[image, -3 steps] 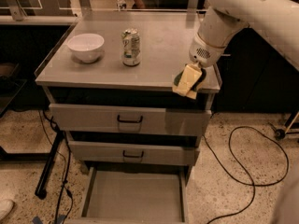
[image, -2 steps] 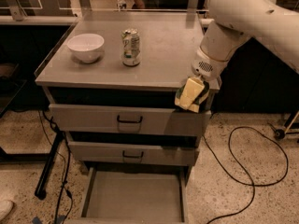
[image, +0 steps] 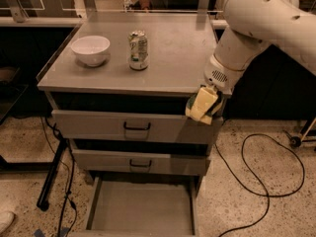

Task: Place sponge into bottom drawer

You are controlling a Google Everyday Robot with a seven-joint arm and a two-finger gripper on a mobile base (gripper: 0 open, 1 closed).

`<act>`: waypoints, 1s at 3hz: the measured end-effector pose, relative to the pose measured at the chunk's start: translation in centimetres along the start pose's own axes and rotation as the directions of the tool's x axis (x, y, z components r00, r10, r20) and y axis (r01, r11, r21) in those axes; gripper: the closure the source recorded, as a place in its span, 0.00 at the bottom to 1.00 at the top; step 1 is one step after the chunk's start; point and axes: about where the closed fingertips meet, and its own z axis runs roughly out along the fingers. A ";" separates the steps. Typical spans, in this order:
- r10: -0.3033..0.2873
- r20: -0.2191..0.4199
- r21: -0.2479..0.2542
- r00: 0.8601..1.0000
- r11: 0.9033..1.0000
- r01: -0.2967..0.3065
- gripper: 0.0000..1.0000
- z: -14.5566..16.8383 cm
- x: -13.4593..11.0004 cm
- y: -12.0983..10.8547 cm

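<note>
camera view | gripper (image: 206, 103) clenched on the sponge (image: 197, 110), just off the cabinet top's (image: 173, 58) front-right corner, before the top drawer's (image: 94, 125) right end | step: carrying | bottom drawer (image: 140, 206) open below | next: lower, shift over its floor, release | can (image: 138, 50) label unreadable

It looks like a robotics lab or workshop. A grey metal drawer cabinet (image: 138, 127) stands on a speckled floor (image: 247, 216), with a black cable (image: 261, 181) looping at 4 o'clock. A white robot arm (image: 256, 19) reaches in from 2 o'clock, its claw (image: 205, 110) gripping a sponge (image: 199, 102) off the surface (image: 168, 58) edge.
</note>
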 end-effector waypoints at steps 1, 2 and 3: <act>0.042 0.038 -0.030 0.998 0.999 -0.041 1.00 0.6 1.7 3.6; 0.067 0.055 -0.140 0.996 0.988 -0.058 1.00 2.7 3.0 6.8; 0.074 0.064 -0.143 0.995 0.988 -0.064 1.00 2.6 2.7 7.1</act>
